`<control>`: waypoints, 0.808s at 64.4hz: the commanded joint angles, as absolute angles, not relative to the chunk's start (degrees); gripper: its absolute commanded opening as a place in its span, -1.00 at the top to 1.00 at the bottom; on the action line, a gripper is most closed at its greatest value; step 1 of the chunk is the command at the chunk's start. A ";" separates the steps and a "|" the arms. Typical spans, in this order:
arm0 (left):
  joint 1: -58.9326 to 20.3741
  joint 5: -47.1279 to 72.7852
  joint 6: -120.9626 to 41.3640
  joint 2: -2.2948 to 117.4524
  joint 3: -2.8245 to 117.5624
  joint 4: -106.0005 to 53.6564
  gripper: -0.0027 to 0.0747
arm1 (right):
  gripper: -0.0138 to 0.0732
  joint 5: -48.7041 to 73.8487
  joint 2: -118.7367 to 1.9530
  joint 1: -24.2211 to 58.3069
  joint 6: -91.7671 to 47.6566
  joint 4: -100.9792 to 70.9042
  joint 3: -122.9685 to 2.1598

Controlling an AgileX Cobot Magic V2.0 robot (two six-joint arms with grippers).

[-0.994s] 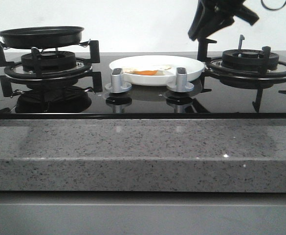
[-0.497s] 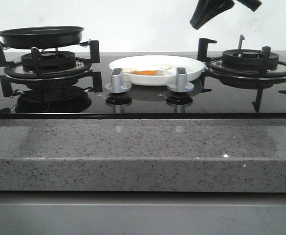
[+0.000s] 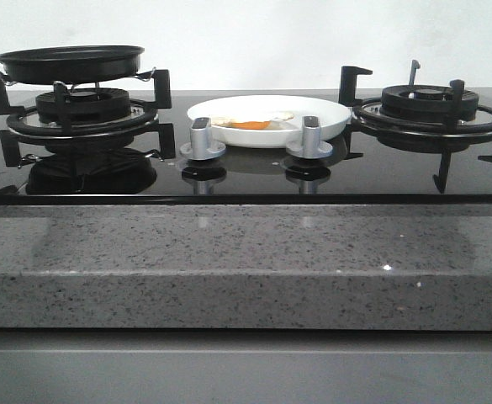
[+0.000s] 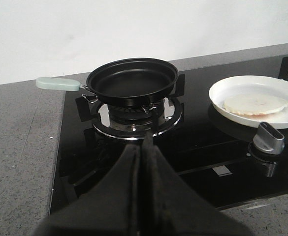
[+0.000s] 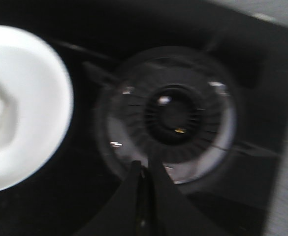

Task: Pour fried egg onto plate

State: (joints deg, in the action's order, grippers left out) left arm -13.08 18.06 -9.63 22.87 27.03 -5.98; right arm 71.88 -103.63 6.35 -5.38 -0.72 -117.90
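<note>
Between the two burners, on the black glass hob, we find the plate resting flat, with the fried egg lying inside it, orange yolk patch facing the front camera. In the left wrist view we see the same egg as a pale disc seated within the plate rim. Two silver control knobs stand just in front of the plate.

On the left burner we note the black frying pan, upright and holding nothing, its pale green handle pointing away from the plate.

We see the left gripper with its fingers pressed together and nothing between them, apart from the pan. We see the right gripper, blurred, above the right burner, with its fingers likewise together and holding nothing. Neither arm appears in the front view.
</note>
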 commanded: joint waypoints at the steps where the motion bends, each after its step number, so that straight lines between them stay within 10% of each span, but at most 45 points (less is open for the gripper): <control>1: -13.52 13.11 -9.06 23.50 28.75 -6.08 0.98 | 0.83 76.42 -97.30 5.97 -3.31 3.89 -119.53; 52: -13.52 13.00 -9.06 23.50 28.75 -6.08 0.98 | 0.84 37.18 -40.72 7.97 -2.44 3.45 -48.95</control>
